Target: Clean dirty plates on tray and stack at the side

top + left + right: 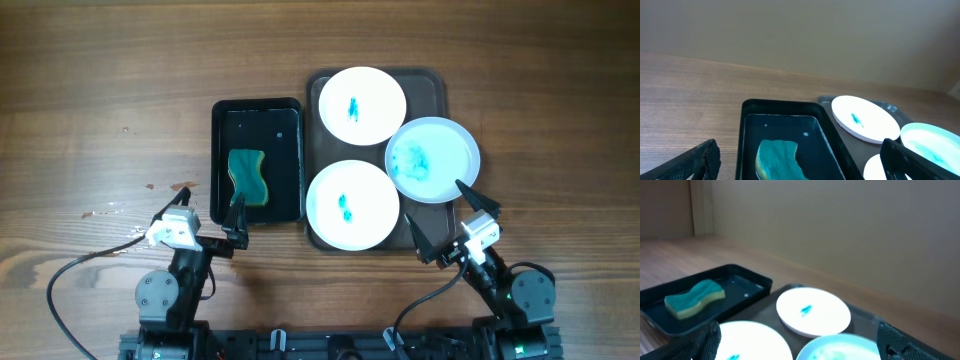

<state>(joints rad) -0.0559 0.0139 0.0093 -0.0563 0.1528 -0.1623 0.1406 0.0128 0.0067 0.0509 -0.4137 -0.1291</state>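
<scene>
Tabletop (100, 100) layout, overhead view:

1. Tray (440, 82) sits right of centre. All 3 plates are on it, none stacked at the side.
2. Far plate (362, 105): flat in the tray's far half, small teal mark at ctr.
3. Near plate (352, 204): flat in the tray's near half, small teal mark at ctr. Its near edge runs past the tray's near rim.
4. Right plate (432, 159): broad teal smear on its left half. It lies over the tray's right rim, partly outside the tray. It appears to touch the other 2 plates.
5. Black basin (216, 150) stands just left of the tray. A green sponge (247, 178) lies in its near half.

Arm status:

- Left fingers (238, 215): spread wide apart, holding nothing, at the basin's near-left corner. In the left wrist view the sponge (780, 159) shows between them.
- Right fingers (475, 198): spread wide apart, holding nothing, just near of the right plate. We see no contact with it.
</scene>
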